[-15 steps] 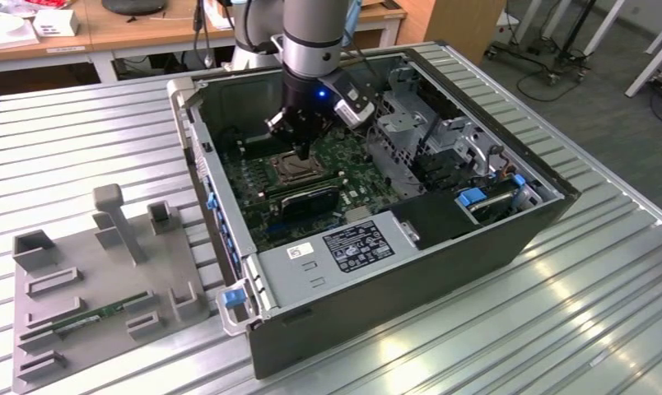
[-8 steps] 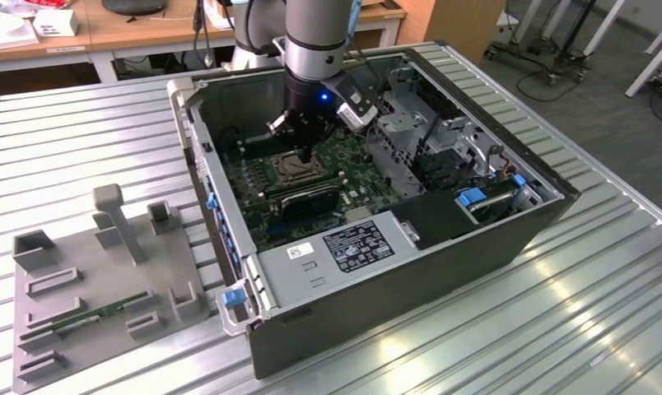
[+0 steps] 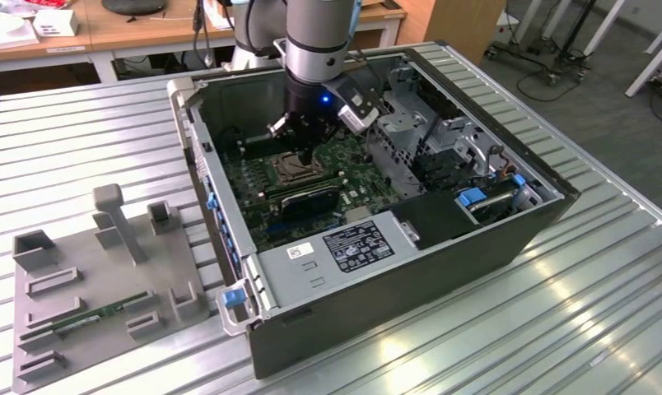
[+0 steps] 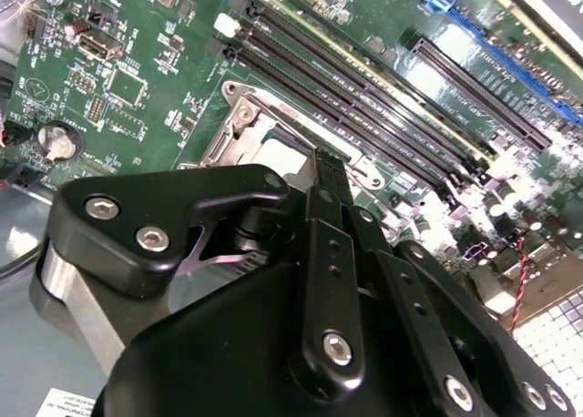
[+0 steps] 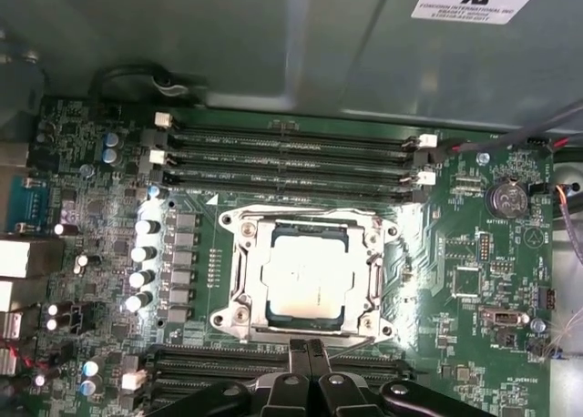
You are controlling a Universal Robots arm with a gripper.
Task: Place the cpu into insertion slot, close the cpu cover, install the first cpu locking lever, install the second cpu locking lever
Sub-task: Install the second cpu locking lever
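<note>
Chip: square, pale matte metal, under silver frame cover in socket. Black hand beside socket: closed, empty; tips in full view.

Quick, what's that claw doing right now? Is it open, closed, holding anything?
Claw: closed, fingers together, holding nothing; its tip sits at the edge of the insertion slot, where the cpu already lies under the cpu cover.

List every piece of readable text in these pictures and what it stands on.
White sticker on the case wall: "FOXCONN INTERNATIONAL INC"; lines below too small to read.
Black label on the power supply: blurred.
Motherboard markings: too small.
cpu top: no print legible.
</note>
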